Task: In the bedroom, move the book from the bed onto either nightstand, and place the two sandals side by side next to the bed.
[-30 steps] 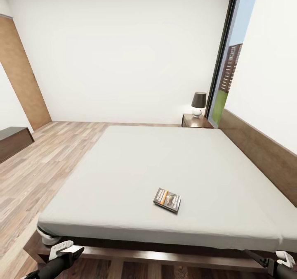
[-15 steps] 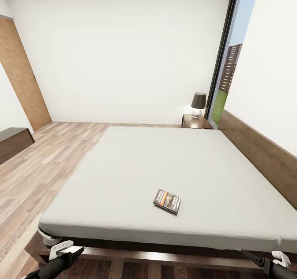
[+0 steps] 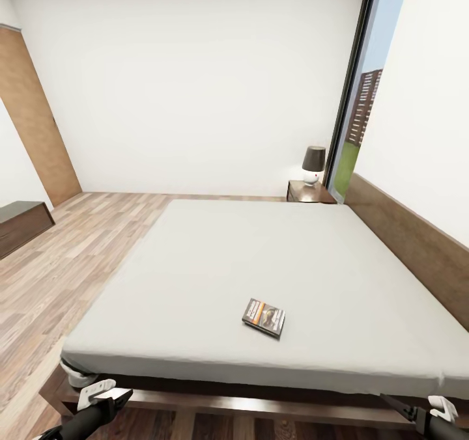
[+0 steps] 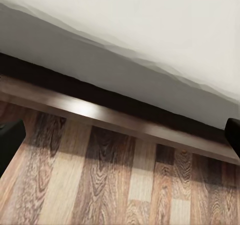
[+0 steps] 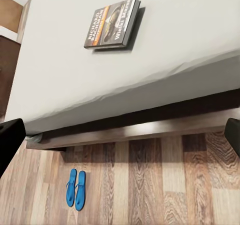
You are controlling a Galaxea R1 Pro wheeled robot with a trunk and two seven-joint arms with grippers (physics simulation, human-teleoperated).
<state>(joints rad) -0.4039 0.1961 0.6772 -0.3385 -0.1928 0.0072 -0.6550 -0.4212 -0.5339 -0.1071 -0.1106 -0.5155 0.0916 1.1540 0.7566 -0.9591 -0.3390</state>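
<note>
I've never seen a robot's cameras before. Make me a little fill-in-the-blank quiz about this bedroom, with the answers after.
1. The book lies flat on the ____ of the bed.
2. The two sandals lying on the wood floor are coloured ____.
3. A lamp with a dark shade stands on the ____ beside the window.
4. Both sandals lie on the floor ____ by side.

Missing words: mattress; blue; nightstand; side

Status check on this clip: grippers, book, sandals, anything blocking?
Both grippers open, empty, low at the bed's side. Book flat on the mattress, untouched. Sandals side by side on the floor by the bed frame. Nothing between grippers and book.
</note>
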